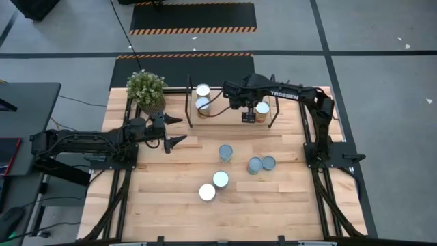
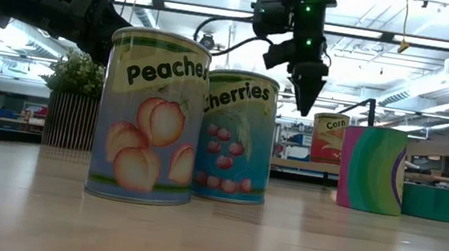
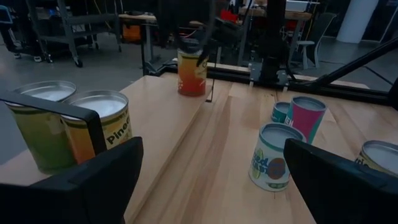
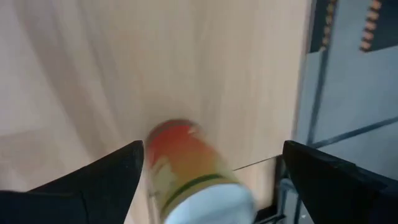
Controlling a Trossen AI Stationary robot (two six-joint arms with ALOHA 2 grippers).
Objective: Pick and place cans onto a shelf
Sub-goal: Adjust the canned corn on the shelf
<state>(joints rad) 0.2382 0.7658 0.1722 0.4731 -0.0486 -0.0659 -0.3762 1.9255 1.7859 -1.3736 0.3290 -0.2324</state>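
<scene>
The shelf [image 1: 218, 111] stands at the table's far side. Two cans [image 1: 203, 97] stand at its left end and a red-orange can [image 1: 262, 108] at its right end. My right gripper [image 1: 250, 115] hangs open just left of the red-orange can [image 4: 186, 168], clear of it. In the low view the right gripper [image 2: 304, 88] points down, left of this can [image 2: 328, 137]. My left gripper [image 1: 175, 130] is open and empty, left of the shelf. Several more cans stand on the table, among them a peaches can [image 2: 151, 115] and a cherries can [image 2: 236, 136].
A potted plant [image 1: 145, 90] stands at the far left corner. Loose cans stand mid-table: one [image 1: 225, 152], a pair [image 1: 261, 164] and another pair [image 1: 214, 185]. The shelf's black end frames [image 1: 189, 99] rise at both ends of its board.
</scene>
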